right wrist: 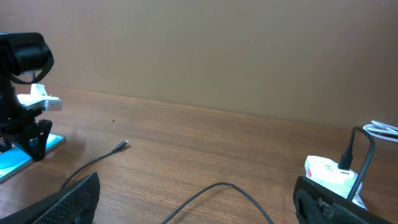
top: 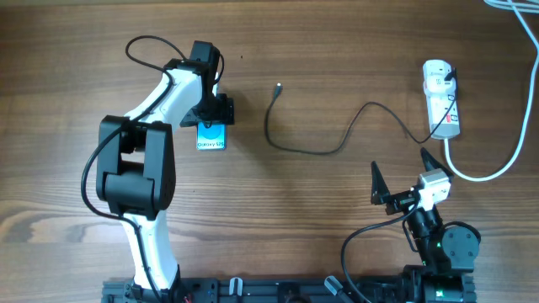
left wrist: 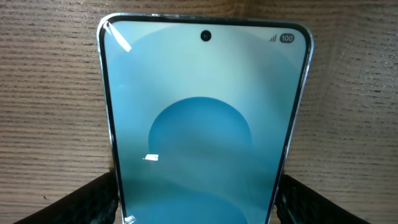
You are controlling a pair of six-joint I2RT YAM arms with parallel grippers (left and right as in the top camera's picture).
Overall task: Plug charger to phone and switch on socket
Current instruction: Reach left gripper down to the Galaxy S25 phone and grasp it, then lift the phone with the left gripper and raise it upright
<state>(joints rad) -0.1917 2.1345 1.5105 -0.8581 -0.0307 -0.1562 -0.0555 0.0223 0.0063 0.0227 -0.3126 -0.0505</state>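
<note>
The phone [top: 211, 137] lies flat on the wooden table, turquoise screen up, and fills the left wrist view [left wrist: 199, 124]. My left gripper [top: 216, 112] is closing on the phone, its fingers [left wrist: 196, 202] beside both long edges. The charger, a thin black cable [top: 303, 152], lies loose in the middle with its connector tip [top: 279, 86] free, well right of the phone. It runs to a black plug in the white socket [top: 441, 105] at the far right. My right gripper [top: 402, 175] is open and empty above the cable [right wrist: 224, 185], left of the socket [right wrist: 328, 170].
A thick white cord [top: 497, 172] loops from the socket toward the right edge and the back corner. The left arm's body [top: 139, 168] stands over the left side of the table. A plain brown wall [right wrist: 217, 50] lies behind the table.
</note>
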